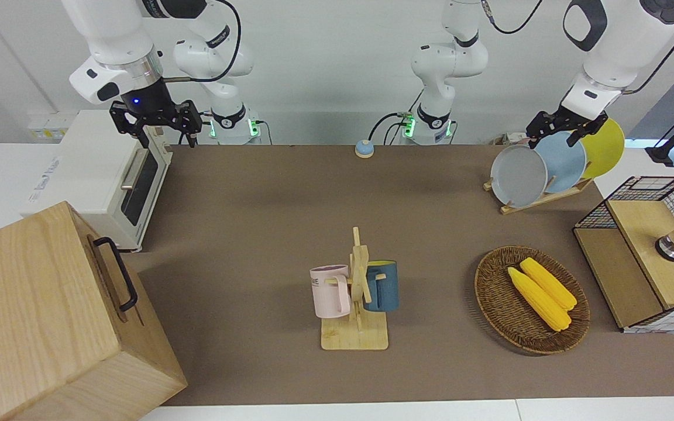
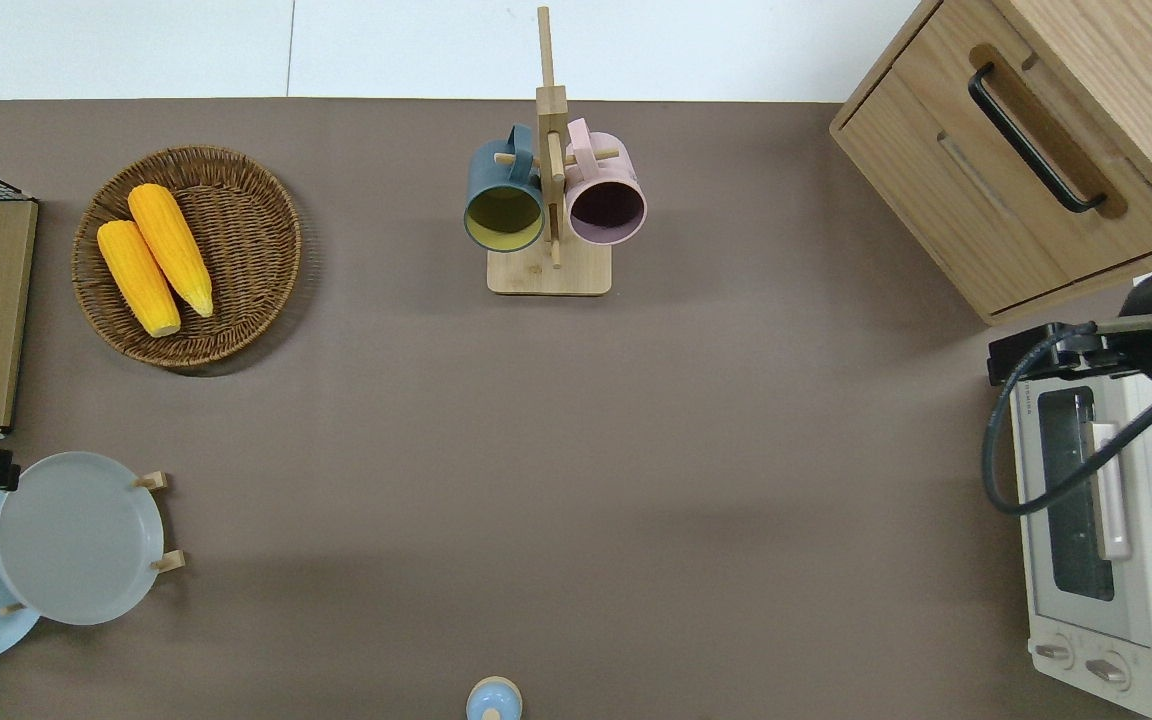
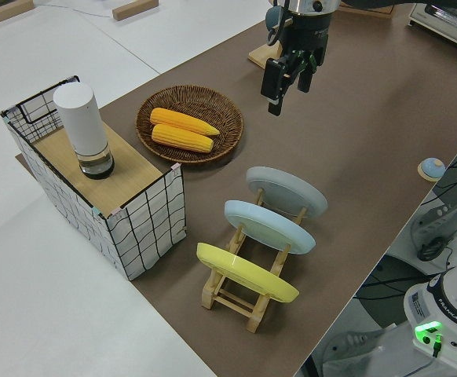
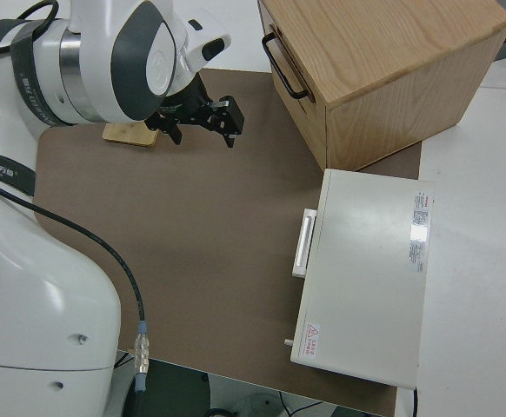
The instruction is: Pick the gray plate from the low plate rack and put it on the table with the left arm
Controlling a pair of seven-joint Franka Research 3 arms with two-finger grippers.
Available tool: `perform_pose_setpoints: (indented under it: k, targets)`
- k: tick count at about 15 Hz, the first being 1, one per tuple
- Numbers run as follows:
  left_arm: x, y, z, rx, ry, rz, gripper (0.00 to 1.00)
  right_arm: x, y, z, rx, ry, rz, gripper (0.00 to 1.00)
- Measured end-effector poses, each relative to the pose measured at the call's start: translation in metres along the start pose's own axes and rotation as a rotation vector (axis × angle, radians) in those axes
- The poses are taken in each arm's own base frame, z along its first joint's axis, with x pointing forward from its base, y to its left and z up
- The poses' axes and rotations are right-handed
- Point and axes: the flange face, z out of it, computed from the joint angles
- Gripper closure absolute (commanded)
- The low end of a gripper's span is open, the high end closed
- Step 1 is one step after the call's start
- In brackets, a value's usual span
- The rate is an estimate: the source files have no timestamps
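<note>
We see the gray plate (image 1: 518, 176) resting in the low plate rack (image 1: 539, 197) at the left arm's end of the table (image 1: 290, 222), leaning in the slot nearest the middle of the table, with a light blue plate (image 1: 562, 162) and a yellow plate (image 1: 603, 146) in the slots nearer to the table's end. Our left gripper (image 1: 558, 127) hangs in the air over the upper edges of the gray and blue plates, touching neither as far as we can judge; its fingers (image 3: 274, 93) stand spread apart with nothing between them. The right arm is parked, and its gripper (image 1: 155, 126) also shows its fingers parted and empty. A wicker basket (image 1: 492, 301) holding two corn cobs (image 1: 542, 295) lies farther from the robots than the rack.
</note>
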Motion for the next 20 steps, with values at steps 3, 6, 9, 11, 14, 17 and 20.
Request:
perform_pose_setpoints:
  k: [3,6,9,11,14,17,20]
  targets:
    - [-0.006,0.000,0.017,0.023,0.012,0.007,0.00,0.000,0.000,0.000,0.000,0.000,0.000,0.017]
    - [-0.016,0.000,0.040,0.026,0.024,0.010,0.00,0.000,0.000,0.000,0.000,0.000,0.000,0.017]
    - [-0.024,-0.007,0.055,0.042,0.030,0.003,0.00,0.000,0.000,0.000,0.000,0.000,0.000,0.017]
    - [-0.027,-0.014,0.064,0.045,0.032,-0.009,0.00,0.000,0.000,0.000,0.000,0.000,0.000,0.017]
    - [-0.031,-0.020,0.082,0.043,0.034,-0.021,0.00,0.000,0.000,0.000,0.000,0.000,0.000,0.017]
    - [-0.032,-0.018,0.100,0.041,0.033,-0.018,0.00,0.000,0.000,0.000,0.000,0.000,0.000,0.017]
    - [-0.034,-0.017,0.117,0.040,0.042,-0.016,0.00,0.000,0.000,0.000,0.000,0.000,0.000,0.017]
